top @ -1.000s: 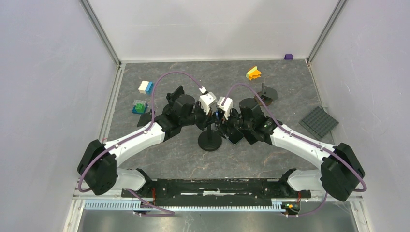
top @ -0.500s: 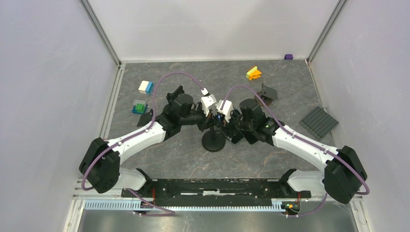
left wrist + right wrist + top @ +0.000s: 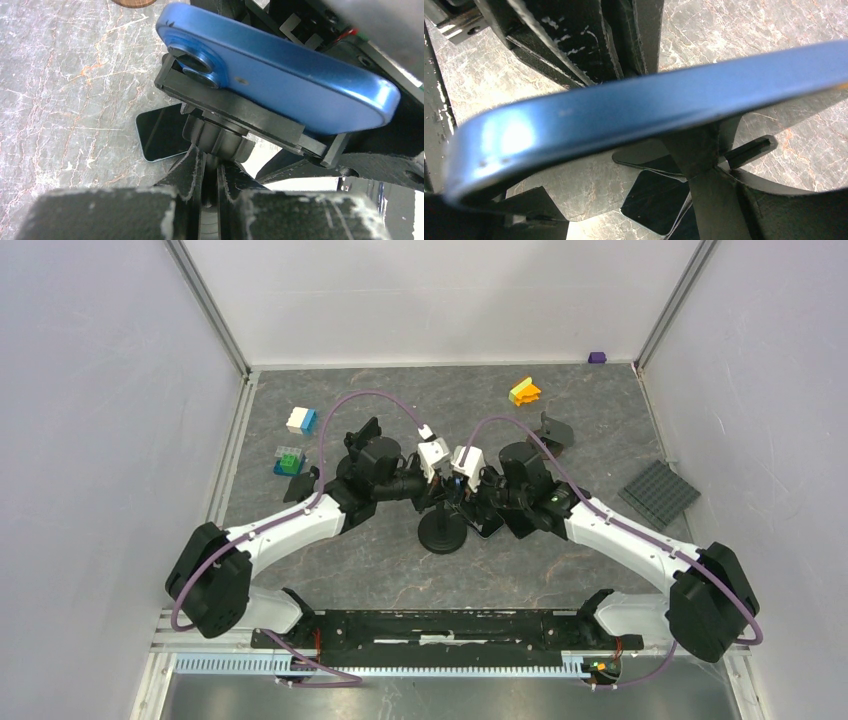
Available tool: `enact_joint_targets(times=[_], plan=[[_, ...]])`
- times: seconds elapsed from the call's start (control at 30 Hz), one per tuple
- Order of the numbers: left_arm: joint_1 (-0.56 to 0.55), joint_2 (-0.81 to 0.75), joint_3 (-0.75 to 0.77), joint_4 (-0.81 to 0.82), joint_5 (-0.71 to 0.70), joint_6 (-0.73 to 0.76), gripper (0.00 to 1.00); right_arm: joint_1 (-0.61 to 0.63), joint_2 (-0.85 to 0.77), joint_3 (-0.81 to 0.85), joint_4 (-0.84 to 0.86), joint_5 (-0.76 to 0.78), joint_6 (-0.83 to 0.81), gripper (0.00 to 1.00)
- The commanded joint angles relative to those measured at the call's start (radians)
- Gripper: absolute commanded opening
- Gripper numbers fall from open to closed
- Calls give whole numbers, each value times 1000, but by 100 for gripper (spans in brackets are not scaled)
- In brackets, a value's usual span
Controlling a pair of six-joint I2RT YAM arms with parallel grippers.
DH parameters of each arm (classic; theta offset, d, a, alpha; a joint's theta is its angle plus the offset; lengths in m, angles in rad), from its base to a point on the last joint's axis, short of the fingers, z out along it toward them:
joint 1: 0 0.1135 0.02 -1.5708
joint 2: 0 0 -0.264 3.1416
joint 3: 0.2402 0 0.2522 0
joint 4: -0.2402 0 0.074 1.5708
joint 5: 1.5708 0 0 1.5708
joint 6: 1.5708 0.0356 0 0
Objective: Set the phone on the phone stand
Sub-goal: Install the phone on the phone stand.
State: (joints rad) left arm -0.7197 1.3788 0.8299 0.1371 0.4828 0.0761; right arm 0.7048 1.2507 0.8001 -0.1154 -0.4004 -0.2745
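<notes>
The blue phone (image 3: 290, 75) lies tilted, back and camera lens showing, against the black cradle plate (image 3: 240, 112) of the phone stand. The stand's round base (image 3: 442, 532) sits mid-table. My left gripper (image 3: 210, 160) is shut on the stand's thin stem just under its ribbed knob (image 3: 220, 137). From the right, my right gripper (image 3: 472, 502) is open around the phone; the phone's blue edge (image 3: 649, 105) fills the right wrist view. In the top view both wrists hide most of the phone.
A dark glossy slab with a pale rim (image 3: 160, 135) lies flat beside the stand. Further off are a white-blue block (image 3: 301, 420), a green block (image 3: 289, 460), a yellow-orange block (image 3: 524, 391), a dark part (image 3: 552, 430) and a grey studded plate (image 3: 659, 492).
Both grippers and the stand have shifted slightly to the right. My left grip is unchanged.
</notes>
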Motion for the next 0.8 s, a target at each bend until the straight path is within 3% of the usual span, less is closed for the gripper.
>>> enact_joint_targets(times=[0.0, 0.07, 0.37, 0.63, 0.77], plan=[[4, 58, -21, 62, -101, 1, 2, 63, -71, 36, 181, -354, -35, 47], [6, 58, -22, 63, -100, 1, 2, 55, -78, 33, 181, -354, -32, 54], [20, 52, -34, 75, -85, -4, 2, 11, -120, 10, 176, -354, -32, 72], [22, 48, -33, 78, -89, -5, 2, -23, -143, -4, 167, -357, -32, 96], [22, 47, -35, 80, -88, -7, 2, -32, -152, -10, 150, -357, -44, 98]])
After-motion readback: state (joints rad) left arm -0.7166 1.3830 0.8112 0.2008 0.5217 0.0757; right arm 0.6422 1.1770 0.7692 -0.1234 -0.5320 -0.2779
